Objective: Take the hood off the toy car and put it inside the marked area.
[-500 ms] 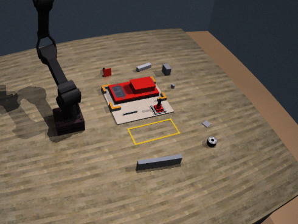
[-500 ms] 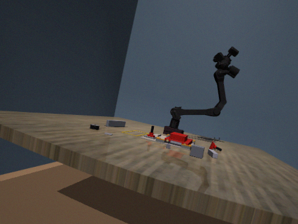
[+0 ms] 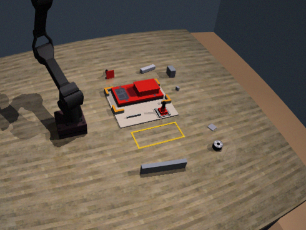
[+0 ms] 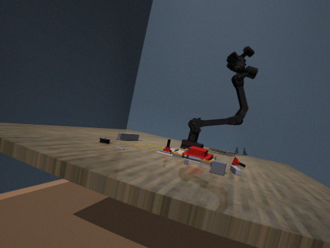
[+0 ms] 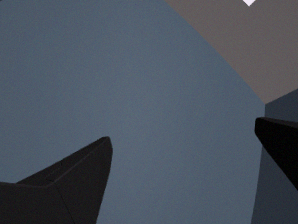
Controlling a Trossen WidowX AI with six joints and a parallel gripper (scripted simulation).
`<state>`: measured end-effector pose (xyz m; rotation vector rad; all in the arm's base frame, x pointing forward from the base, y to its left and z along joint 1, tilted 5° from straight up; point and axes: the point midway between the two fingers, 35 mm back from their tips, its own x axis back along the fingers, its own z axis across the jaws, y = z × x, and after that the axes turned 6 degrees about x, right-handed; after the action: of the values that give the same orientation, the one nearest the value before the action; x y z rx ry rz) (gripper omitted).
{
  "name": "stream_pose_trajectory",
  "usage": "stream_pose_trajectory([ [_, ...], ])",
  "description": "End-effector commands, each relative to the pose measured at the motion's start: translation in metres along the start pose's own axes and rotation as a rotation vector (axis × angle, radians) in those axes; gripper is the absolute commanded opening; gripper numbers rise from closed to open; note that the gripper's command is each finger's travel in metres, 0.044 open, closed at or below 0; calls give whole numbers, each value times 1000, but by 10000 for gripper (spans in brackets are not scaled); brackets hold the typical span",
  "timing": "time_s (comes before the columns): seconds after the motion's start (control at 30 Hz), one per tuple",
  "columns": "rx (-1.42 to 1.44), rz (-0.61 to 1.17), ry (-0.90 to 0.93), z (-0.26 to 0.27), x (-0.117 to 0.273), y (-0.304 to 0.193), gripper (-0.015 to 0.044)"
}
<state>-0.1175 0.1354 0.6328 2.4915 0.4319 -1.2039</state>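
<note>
The red toy car [image 3: 147, 87] [image 4: 197, 152] sits between orange corner pieces, its raised cabin toward the right in the top view. A grey rectangle [image 3: 122, 94] shows at its left end. I cannot tell whether this is a hood or an opening. A red piece with an upright black knob [image 3: 163, 110] [image 4: 168, 147] stands beside the car. Another red piece with a black knob [image 3: 110, 74] [image 4: 236, 162] lies tipped behind it. The yellow outline of the marked area [image 3: 161, 142] [image 4: 143, 148] encloses nothing. My gripper [image 5: 184, 134] [image 4: 250, 61] is open and empty, high above the table.
The pale board [image 3: 125, 122] bears the car and a thin dark rod [image 3: 133, 115]. A long grey block [image 3: 163, 167] [image 4: 128, 137] stands in front of the marked area. A black-and-silver wheel [image 3: 217, 145] [image 4: 104, 140] lies right. Grey blocks [image 3: 171, 71] [image 3: 147, 69] lie behind the car.
</note>
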Motion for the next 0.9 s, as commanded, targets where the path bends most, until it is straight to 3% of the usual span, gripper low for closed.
stream_pose_trajectory([
  [0.0,-60,-106,10,8,-8,38,440],
  [0.27,-233,-330,18,16,-13,110,440],
  [0.5,-314,-434,33,19,-11,143,440],
  [0.87,-543,-768,177,26,21,254,440],
])
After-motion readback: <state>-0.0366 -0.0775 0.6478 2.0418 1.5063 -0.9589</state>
